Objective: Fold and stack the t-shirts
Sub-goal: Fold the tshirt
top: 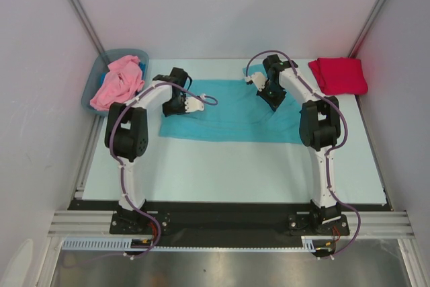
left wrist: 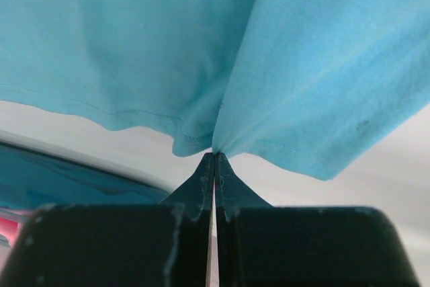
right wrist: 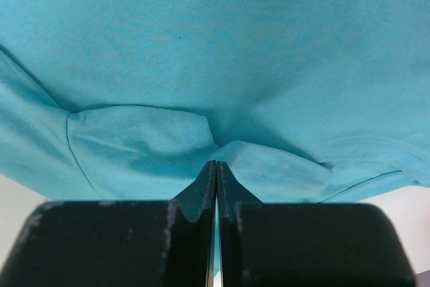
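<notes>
Left gripper (left wrist: 214, 156) and right gripper (right wrist: 216, 162): both clenched on teal shirt (top: 228, 122), one pinch toward each end.

Far left: pink shirt (top: 119, 82) heaped in bin (top: 89, 99), not yet folded. Next, left pinch on a hemmed edge near teal's left end, with cloth gathered at the fingertips. Mid-table (top: 235, 173): teal spread flat, long axis left to right across both arms. Then right pinch on a bunched fold toward the right end, midway between the far and near edges. Far right: red shirt (top: 338, 75) folded at the back corner, well apart. Likely next: carry the held side toward the near edge, across the short axis, pinches kept level. Neither arm nearer, each at its own end.
</notes>
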Motion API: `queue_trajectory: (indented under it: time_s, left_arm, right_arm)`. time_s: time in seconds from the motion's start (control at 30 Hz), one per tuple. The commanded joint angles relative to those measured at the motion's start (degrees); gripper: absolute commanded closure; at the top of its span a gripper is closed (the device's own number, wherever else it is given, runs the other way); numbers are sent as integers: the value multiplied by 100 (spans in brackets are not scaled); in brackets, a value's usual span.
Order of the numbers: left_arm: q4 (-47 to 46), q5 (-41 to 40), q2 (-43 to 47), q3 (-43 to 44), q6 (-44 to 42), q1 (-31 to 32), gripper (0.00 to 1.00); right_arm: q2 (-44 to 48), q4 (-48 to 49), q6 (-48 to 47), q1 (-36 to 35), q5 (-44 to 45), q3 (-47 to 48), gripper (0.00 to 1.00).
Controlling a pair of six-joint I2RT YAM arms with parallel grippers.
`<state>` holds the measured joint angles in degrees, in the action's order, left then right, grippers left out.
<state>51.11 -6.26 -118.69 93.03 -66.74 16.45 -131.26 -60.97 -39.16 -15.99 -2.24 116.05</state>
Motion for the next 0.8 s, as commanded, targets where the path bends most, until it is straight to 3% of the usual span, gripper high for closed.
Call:
queue_trajectory:
  time_s: [0.0, 0.47, 0.77]
  left_arm:
    - [303, -138, 154, 277, -208, 78, 100]
    - [1541, -463, -84, 1252, -348, 113, 100]
    - [1648, -666, -356, 1560, -314, 122, 100]
  right_arm:
    - [13, 50, 48, 26, 4, 181, 97]
    - [-5, 50, 40, 34, 4, 234, 97]
    - [-22, 59, 75, 26, 4, 251, 99]
